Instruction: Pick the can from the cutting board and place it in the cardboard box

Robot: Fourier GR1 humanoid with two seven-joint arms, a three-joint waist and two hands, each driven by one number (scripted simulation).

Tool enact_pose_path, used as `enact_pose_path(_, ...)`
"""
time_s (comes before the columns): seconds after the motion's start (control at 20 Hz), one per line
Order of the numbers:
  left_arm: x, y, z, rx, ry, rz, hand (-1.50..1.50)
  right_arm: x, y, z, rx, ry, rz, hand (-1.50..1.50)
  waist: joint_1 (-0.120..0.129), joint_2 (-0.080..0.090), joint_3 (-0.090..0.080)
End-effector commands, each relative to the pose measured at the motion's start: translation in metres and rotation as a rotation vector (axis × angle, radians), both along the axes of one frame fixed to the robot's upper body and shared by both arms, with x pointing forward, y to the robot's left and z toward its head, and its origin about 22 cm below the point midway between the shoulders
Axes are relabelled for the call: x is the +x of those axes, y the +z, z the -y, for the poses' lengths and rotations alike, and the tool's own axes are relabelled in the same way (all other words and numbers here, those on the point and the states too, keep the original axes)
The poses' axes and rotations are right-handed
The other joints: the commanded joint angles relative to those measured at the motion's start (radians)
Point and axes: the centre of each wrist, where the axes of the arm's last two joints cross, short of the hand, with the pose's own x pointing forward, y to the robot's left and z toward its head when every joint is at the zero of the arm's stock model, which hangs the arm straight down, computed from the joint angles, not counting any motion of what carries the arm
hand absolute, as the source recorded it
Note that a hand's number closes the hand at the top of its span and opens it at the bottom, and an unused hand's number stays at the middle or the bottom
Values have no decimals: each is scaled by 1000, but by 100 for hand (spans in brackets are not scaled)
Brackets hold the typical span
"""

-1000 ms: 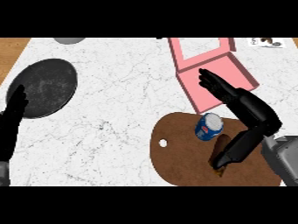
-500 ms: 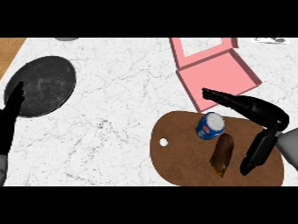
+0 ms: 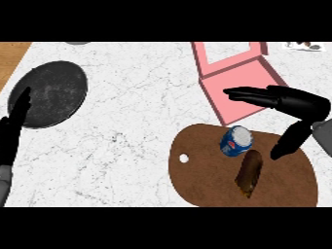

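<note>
Above the cutting board (image 3: 204,180), right hand (image 3: 294,104) spread wide to the right of the can (image 3: 236,141), not touching; left hand (image 3: 7,136) flat, holding nothing.

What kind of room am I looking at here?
Most likely a kitchen: a white marble-patterned counter edged with wood, a brown cutting board with a blue can standing on it, and a dark round plate off to the side.
</note>
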Motion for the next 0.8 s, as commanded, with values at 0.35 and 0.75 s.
enact_pose_path(0.35,-5,-11,-9,7,10,-21,0,33,-1,-32,-445,291,118,-150,-15,-15,-3)
enact_pose_path(0.75,-13,-26,-17,14,38,-29,0,56,-14,-60,-517,329,129,-150,-43,-21,-4)
